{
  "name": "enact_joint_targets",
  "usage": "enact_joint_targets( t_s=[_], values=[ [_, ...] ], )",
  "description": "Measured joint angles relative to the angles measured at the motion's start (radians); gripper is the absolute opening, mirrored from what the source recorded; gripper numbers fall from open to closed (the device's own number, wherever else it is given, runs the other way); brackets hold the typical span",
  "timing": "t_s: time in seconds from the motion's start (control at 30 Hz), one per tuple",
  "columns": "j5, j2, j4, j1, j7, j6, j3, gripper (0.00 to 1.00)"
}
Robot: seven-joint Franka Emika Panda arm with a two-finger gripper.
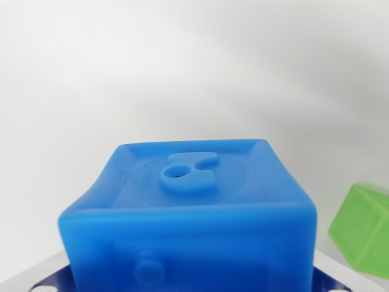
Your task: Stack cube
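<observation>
Blue soft-rubber cube (188, 213) fills the wrist view's lower centre — matte, round-edged, with a raised holed figure on top; a glossy green cube (361, 228) sits right on the white table (182, 67). Jaws' state — cannot tell.

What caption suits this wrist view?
Blue cube fills the wrist view; green cube at the right edge.

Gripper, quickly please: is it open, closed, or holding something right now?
Gripper: appears closed on the blue cube, which fills the wrist view between the metal fingers at the bottom corners; the contact itself is hidden.
</observation>
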Motion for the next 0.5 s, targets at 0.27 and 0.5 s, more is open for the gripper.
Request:
enact_joint_targets(
  t_s=[0.27, 0.5],
  values=[
    [0.003, -0.013, -0.007, -0.021, 0.0, -0.006, -0.003, 0.0],
    [0.007, -0.021, -0.01, -0.04, 0.0, -0.01, -0.007, 0.0]
  ],
)
